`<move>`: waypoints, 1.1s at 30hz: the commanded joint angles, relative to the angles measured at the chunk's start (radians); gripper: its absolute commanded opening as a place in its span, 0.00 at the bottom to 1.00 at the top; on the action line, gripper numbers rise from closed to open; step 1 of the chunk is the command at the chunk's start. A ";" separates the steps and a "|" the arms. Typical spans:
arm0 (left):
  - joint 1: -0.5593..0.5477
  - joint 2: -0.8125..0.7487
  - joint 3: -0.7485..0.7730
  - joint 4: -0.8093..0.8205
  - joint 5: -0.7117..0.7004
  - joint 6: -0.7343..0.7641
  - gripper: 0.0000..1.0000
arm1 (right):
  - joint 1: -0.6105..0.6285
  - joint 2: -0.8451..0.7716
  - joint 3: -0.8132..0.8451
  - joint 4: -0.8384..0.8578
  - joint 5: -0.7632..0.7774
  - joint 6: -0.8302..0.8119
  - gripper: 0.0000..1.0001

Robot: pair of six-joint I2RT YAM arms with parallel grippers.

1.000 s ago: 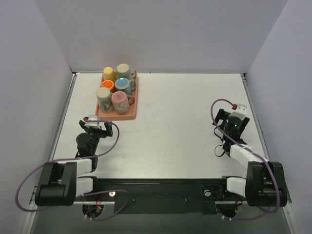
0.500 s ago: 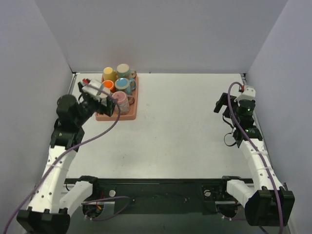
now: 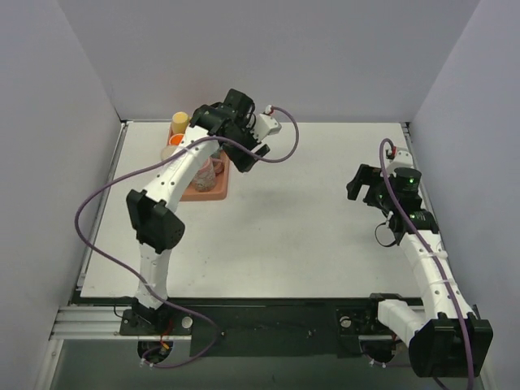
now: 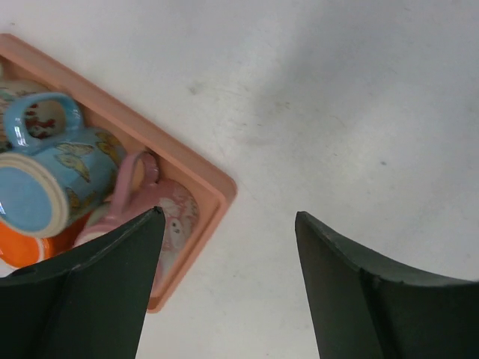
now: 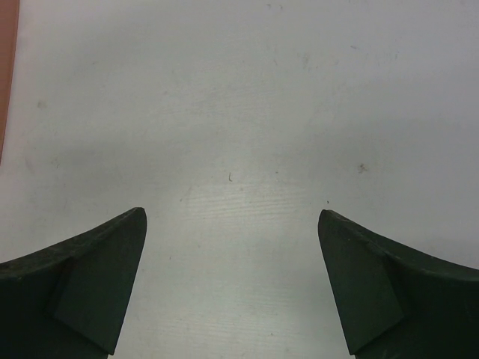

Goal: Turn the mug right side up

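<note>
Several mugs stand close together in a salmon tray [image 3: 193,193] at the far left of the table. My left arm hides most of them in the top view; a yellow mug [image 3: 179,122] and a pink mug [image 3: 206,172] still show. In the left wrist view I see a blue butterfly mug [image 4: 46,178], a pink mug [image 4: 153,213] and the tray's corner [image 4: 218,188]. I cannot tell which mug is upside down. My left gripper [image 3: 247,158] hovers open and empty above the tray's right edge [image 4: 228,214]. My right gripper [image 3: 358,184] is open and empty over bare table [image 5: 230,215].
White walls close in the table on the left, back and right. The tray's edge shows at the far left of the right wrist view [image 5: 6,82]. The white tabletop [image 3: 309,227] lies between the tray and my right arm.
My left arm has risen from its folded rest and reached out over the tray's right side. My right arm has risen too, and its gripper has shifted slightly left.
</note>
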 commanded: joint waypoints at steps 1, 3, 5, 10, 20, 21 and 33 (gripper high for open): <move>0.023 0.180 0.370 -0.235 -0.179 0.049 0.81 | 0.028 -0.030 -0.041 -0.022 -0.039 -0.021 0.92; 0.020 0.234 0.381 -0.188 -0.273 0.103 0.80 | 0.038 -0.044 -0.059 -0.015 -0.023 -0.035 0.92; 0.021 0.274 0.352 -0.132 -0.348 0.179 0.73 | 0.044 -0.049 -0.069 -0.016 -0.011 -0.036 0.92; 0.061 0.372 0.349 -0.110 -0.390 0.229 0.68 | 0.051 -0.052 -0.072 -0.030 -0.005 -0.035 0.92; 0.070 0.498 0.341 0.092 -0.480 0.339 0.68 | 0.068 -0.032 -0.099 -0.013 0.006 -0.001 0.91; 0.073 0.502 0.337 0.091 -0.480 0.348 0.68 | 0.073 -0.027 -0.098 -0.013 0.012 0.000 0.90; 0.107 0.487 0.197 0.091 -0.474 0.316 0.58 | 0.094 -0.013 -0.090 -0.002 0.053 0.014 0.89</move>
